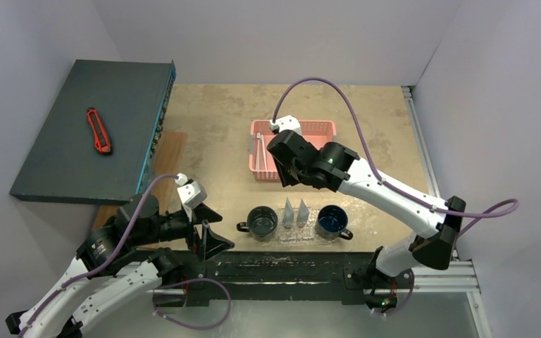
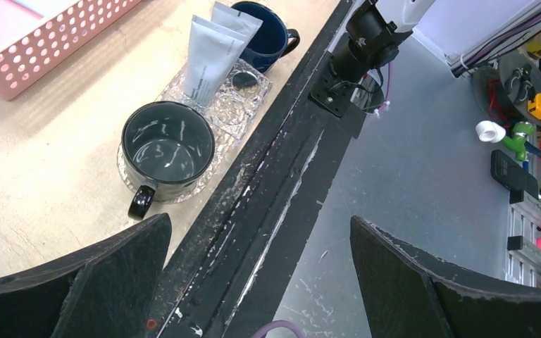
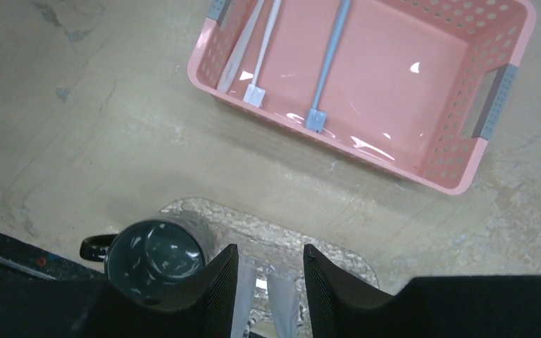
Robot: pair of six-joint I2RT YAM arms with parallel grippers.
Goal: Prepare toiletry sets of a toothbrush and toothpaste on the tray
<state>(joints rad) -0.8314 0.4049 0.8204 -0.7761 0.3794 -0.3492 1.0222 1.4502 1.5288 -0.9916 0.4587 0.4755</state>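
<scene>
One pink basket (image 3: pixel 458 141) sits beyond the clear tray (image 2: pixel 243 105), a strip of table between. Right gripper (image 3: pixel 268 282) hangs over the basket's near side, jaws partly apart, nothing in them. Left gripper (image 2: pixel 260 282) is spread wide, empty, at the table's near edge. Green mug (image 1: pixel 262 221) and blue mug (image 1: pixel 332 220) stand on the tray, two tubes (image 1: pixel 289 211) upright between them. Both toothbrushes (image 3: pixel 327 63) lie in the basket. Likely step: fetch a brush. Come straight down, pinch across the handle mid-length, clear of the basket wall.
</scene>
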